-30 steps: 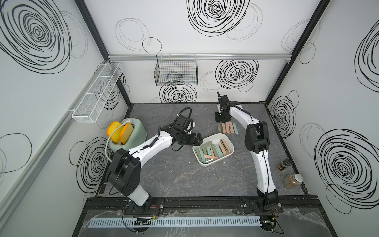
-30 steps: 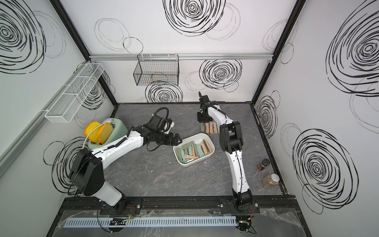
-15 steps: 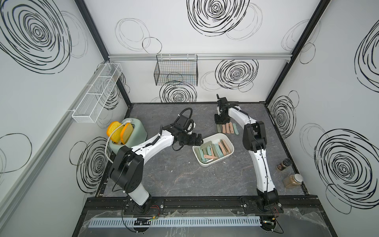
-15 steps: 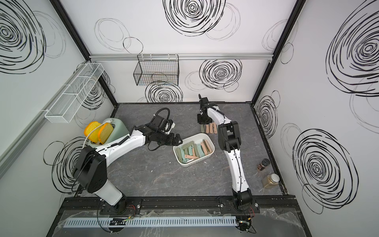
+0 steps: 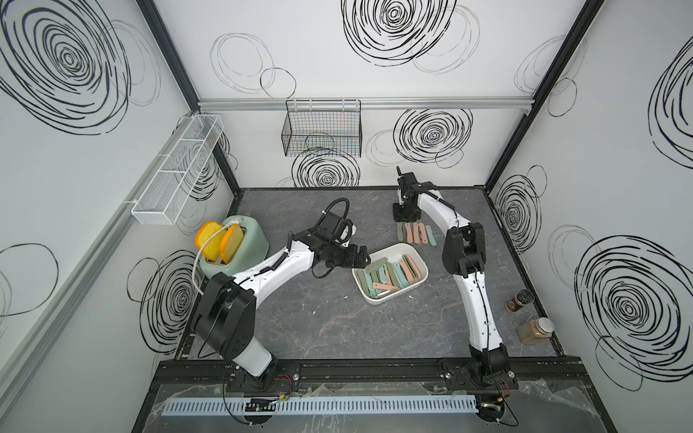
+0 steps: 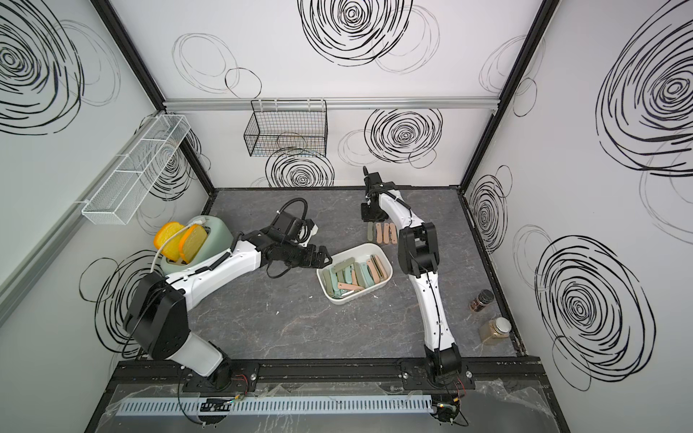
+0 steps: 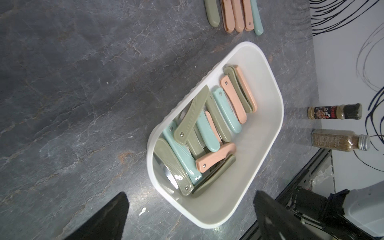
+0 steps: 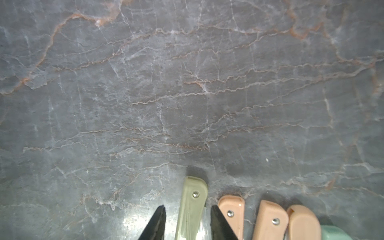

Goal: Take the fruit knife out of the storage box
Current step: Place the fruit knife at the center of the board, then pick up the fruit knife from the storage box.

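Right pincer [image 8: 188, 207] open, jaws either side of green fruit knife [image 8: 192, 199] lying on tabletop [image 8: 187, 83] beside pink knives [image 8: 231, 214]; set-down looks done. Left pincer [image 7: 190, 193] wide open at storage box [image 7: 268, 128] rim, next must lower in for another

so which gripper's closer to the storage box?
Left. The left gripper, jaws wide, hangs at the toaster end of the storage box; the right gripper is behind the box, jaws straddling a green knife on the table.
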`<action>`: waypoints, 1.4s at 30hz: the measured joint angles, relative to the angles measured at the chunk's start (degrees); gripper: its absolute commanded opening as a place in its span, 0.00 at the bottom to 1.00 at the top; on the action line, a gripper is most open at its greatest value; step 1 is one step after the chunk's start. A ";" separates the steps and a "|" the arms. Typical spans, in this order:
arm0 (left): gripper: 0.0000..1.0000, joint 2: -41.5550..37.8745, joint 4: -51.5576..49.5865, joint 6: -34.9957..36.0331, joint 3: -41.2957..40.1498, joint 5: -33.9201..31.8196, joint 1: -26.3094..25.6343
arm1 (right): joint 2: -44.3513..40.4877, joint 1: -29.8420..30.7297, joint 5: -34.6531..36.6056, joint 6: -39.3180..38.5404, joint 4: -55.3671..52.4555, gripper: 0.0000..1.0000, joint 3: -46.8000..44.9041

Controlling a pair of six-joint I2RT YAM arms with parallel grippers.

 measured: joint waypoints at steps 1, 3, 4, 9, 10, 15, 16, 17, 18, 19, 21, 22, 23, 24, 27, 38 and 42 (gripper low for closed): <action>0.98 -1.01 -0.04 0.00 -0.61 -0.02 0.00 | 0.00 0.00 0.04 0.02 -0.61 0.39 0.00; 0.98 -2.75 -0.04 0.00 -1.68 -0.02 0.00 | -0.26 0.02 0.07 0.02 -1.60 0.39 -0.17; 0.98 -3.78 -0.04 0.02 -2.27 -0.04 0.00 | -0.85 0.04 0.11 0.02 -1.75 0.39 -0.92; 0.98 -8.35 -0.09 0.09 -5.57 -0.11 0.02 | -8.94 1.03 0.96 0.26 -1.16 0.38 -10.99; 0.98 -9.31 -0.11 0.09 -6.40 -0.15 0.04 | -11.26 1.38 1.11 0.35 -0.90 0.38 -13.62; 0.98 -14.40 -0.11 -0.11 -10.84 -0.28 0.26 | -23.54 4.79 1.95 0.96 2.32 0.38 -27.04; 0.98 -15.45 -0.15 -0.13 -11.80 -0.31 0.26 | -25.92 5.77 2.14 1.11 3.32 0.38 -30.10; 0.98 -16.39 -0.15 -0.15 -12.66 -0.31 0.26 | -27.80 6.58 2.25 1.27 4.15 0.38 -32.74; 0.98 -17.27 -0.17 -0.20 -13.51 -0.33 0.26 | -29.51 7.37 2.40 1.44 5.09 0.37 -35.47; 0.98 -18.08 -0.26 -0.24 -14.32 -0.37 0.26 | -30.84 8.20 2.45 1.66 5.79 0.37 -38.03; 0.98 -19.32 -0.50 -0.33 -15.63 -0.48 0.26 | -32.89 9.86 2.56 2.16 7.54 0.37 -43.19; 0.98 -19.93 -0.52 -0.35 -16.20 -0.50 0.26 | -33.59 10.64 2.62 2.38 8.15 0.37 -45.77; 0.98 -20.57 -0.55 -0.35 -16.74 -0.55 0.26 | -34.01 11.26 2.62 2.64 8.85 0.37 -48.02; 0.98 -21.16 -0.55 -0.37 -17.22 -0.66 0.26 | -34.23 11.78 2.64 2.95 9.49 0.37 -50.10; 0.98 -23.08 -0.96 -0.57 -18.53 -0.87 0.26 | -34.29 12.94 2.67 3.74 11.13 0.36 -55.06; 0.98 -26.67 -2.23 -0.76 -20.70 -1.40 0.37 | -34.27 14.38 3.08 4.72 15.76 0.35 -59.69; 0.98 -26.73 -2.38 -0.76 -20.98 -1.49 0.61 | -33.44 14.38 3.32 4.70 16.55 0.35 -59.69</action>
